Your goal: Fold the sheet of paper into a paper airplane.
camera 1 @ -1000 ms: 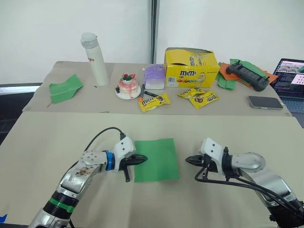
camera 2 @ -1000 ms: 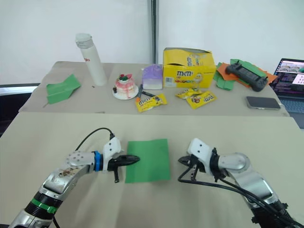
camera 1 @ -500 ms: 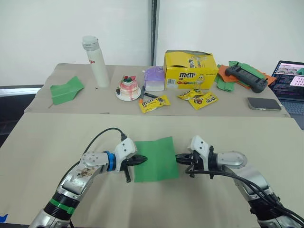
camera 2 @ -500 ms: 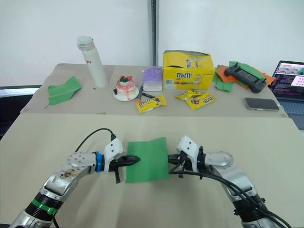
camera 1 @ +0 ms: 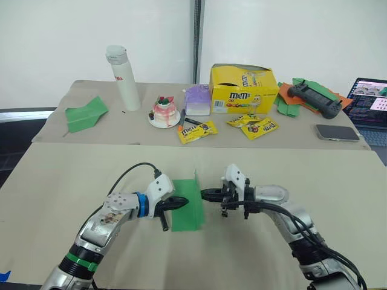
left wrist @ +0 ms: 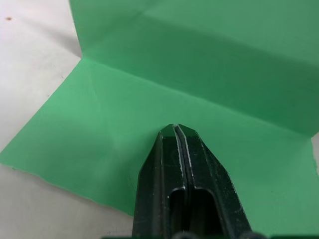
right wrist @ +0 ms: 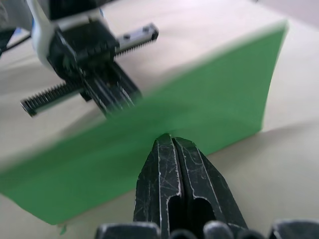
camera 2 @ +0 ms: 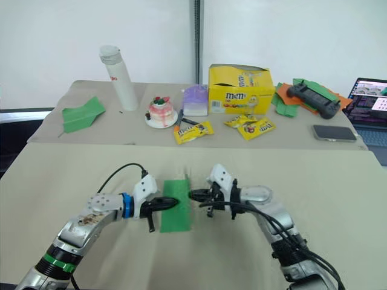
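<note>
item: sheet of paper (camera 1: 186,204), bright green, plain, lying on the near tan table (camera 1: 54,181) between the two grippers. left half flat on the surface; right half raised nearly upright along a centre crease.

left gripper (camera 1: 179,202): fingers pressed together, tip resting on the flat half, holding it down.

right gripper (camera 1: 206,194): fingers closed tight, tip against the outer face of the raised flap; whether an edge is pinched cannot be told.

handling, as judged: very light, thin, limp; creases readily, tears or crumples under hard force, slides on the table unless pinned. best taken at a free edge or corner, or pushed flat-faced while the other half is held.
</note>
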